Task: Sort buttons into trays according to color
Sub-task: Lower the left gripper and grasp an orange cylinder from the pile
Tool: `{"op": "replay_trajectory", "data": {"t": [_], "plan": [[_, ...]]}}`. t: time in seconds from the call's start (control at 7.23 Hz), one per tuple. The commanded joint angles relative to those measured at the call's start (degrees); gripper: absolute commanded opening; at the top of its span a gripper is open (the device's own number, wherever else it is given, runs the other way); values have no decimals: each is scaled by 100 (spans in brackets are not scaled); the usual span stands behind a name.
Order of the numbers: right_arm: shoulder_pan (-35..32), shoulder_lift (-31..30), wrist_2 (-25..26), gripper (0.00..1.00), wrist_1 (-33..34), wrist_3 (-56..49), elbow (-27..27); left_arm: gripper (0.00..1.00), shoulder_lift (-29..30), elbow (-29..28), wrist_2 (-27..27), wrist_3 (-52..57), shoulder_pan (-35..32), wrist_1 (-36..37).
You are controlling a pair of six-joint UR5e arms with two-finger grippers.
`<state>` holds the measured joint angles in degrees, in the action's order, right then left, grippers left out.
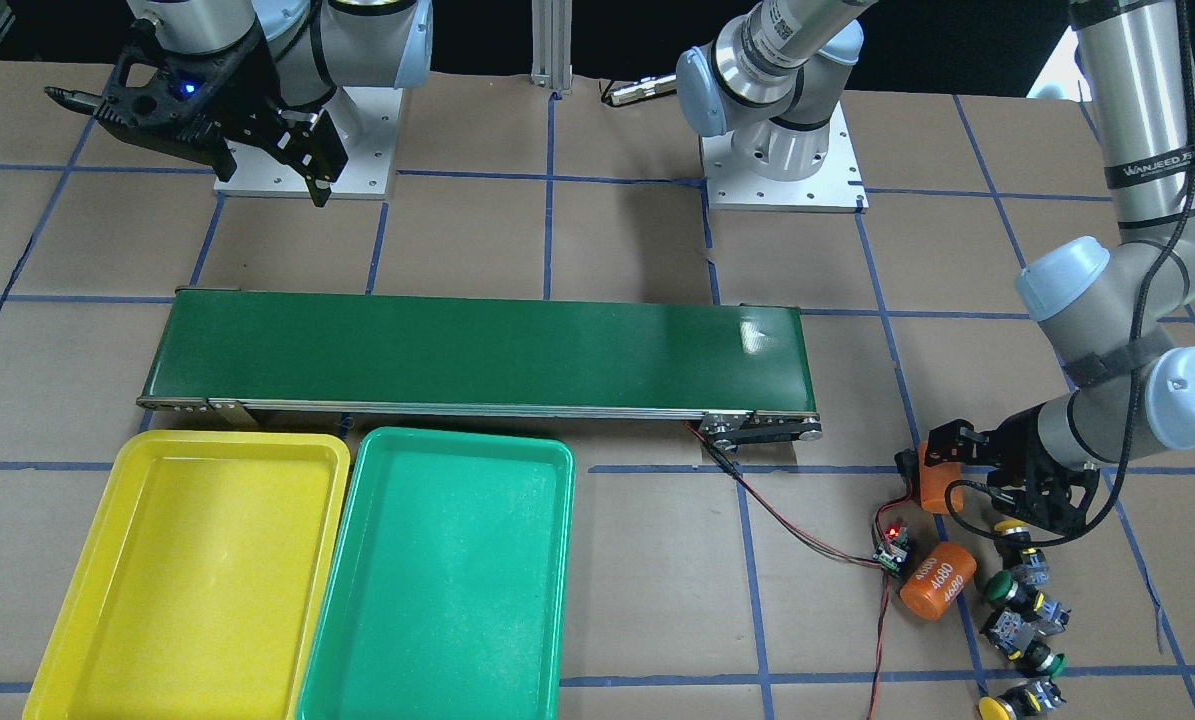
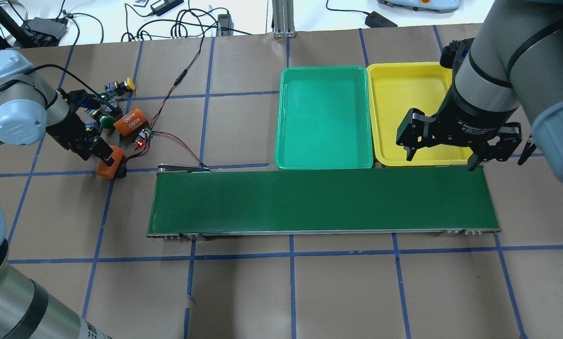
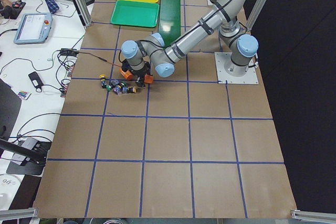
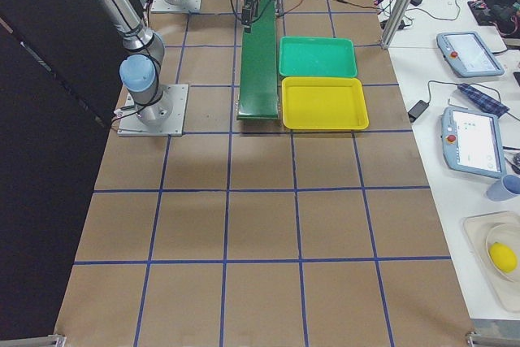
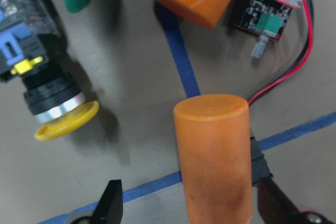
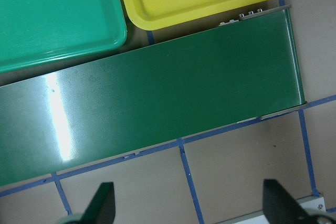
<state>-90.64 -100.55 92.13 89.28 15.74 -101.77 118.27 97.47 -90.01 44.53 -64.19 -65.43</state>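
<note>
Several buttons lie in a cluster at the table's end: a yellow-capped one, two green ones and another yellow one. My left gripper is open, low beside them, its fingers on either side of a plain orange cylinder. A yellow button lies just to the left of it. The yellow tray and the teal-green tray hold nothing. My right gripper hangs open and empty over the conveyor's end, by the yellow tray.
A long dark green conveyor belt runs along the near side of the trays. A second orange cylinder marked 4680 and a small circuit board with red and black wires lie next to the buttons.
</note>
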Motion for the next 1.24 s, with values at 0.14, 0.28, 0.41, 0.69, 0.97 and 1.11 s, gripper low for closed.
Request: {"op": "replay_trajectory", "data": {"t": [0.14, 0.28, 0.41, 0.69, 0.97, 1.11], "plan": [[-6, 53, 6, 100, 290, -140, -36, 16, 47, 96, -51, 38, -32, 13], [28, 88, 146, 100, 335, -428, -1, 0, 12, 114, -60, 38, -41, 4], [20, 88, 251, 100, 345, -457, 8, 0, -171, 105, -69, 38, -76, -74], [20, 88, 129, 100, 371, -527, 17, 0, -845, 88, -43, 674, -198, -956], [64, 88, 130, 100, 659, -607, 34, 0, -1716, 183, -25, 1549, -627, -1950], [46, 53, -106, 100, 783, -546, 43, 0, -2155, 428, -34, 1602, -1099, -2147]]}}
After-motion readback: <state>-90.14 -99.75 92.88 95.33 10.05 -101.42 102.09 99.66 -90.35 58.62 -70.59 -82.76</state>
